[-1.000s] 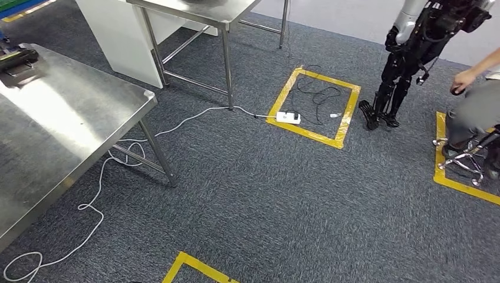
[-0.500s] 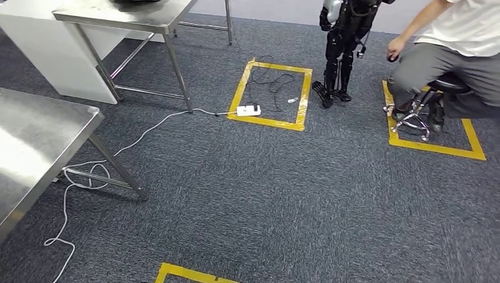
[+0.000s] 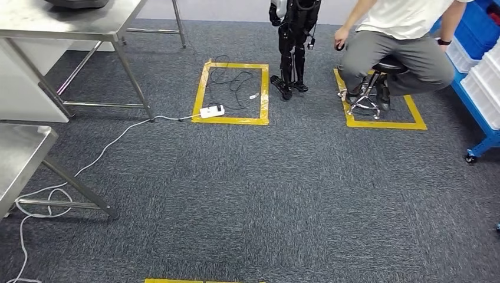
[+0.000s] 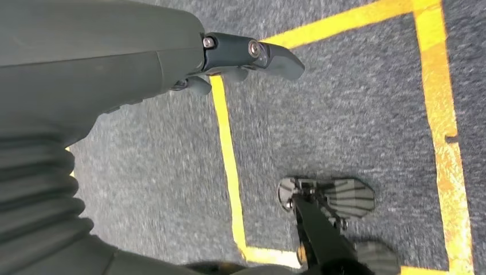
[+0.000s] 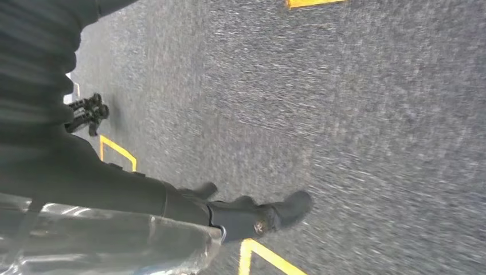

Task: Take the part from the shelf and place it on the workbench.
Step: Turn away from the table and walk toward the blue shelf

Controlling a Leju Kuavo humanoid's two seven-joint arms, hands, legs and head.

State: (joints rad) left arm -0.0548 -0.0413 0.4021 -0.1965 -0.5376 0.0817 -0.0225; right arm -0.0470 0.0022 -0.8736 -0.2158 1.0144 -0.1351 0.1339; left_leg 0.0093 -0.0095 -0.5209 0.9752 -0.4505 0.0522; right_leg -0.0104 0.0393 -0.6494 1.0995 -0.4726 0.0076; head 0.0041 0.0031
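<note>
Grey-blue carpet (image 3: pixel 283 194) covers the whole floor, marked out with squares of yellow tape (image 3: pixel 203 94). Inside the nearer square lie a white power strip (image 3: pixel 211 111) and a loose black cable (image 3: pixel 230 79). A white cable (image 3: pixel 106 150) trails from the strip across the carpet to the legs of a steel table (image 3: pixel 17 153) at the left edge. A second steel table (image 3: pixel 71 23) stands further back with something dark on top.

Beyond the square stand the black legs of another robot (image 3: pixel 293 47). Beside it a person (image 3: pixel 401 47) sits on a wheeled stool (image 3: pixel 377 73) set within another taped square. At the far right is a blue rack (image 3: pixel 479 121) on castors, carrying white and blue bins. Open carpet lies between here and that rack.

The left hand (image 4: pixel 229 57) hangs over a taped line, thumb out straight, the other fingers loosely bent, with nothing in it. The right hand (image 5: pixel 240 215) hangs over bare carpet. A clear glossy wrapping (image 5: pixel 103 240) lies against its underside. It may be the part, but the picture is blurred, and the fingers do not hold it.
</note>
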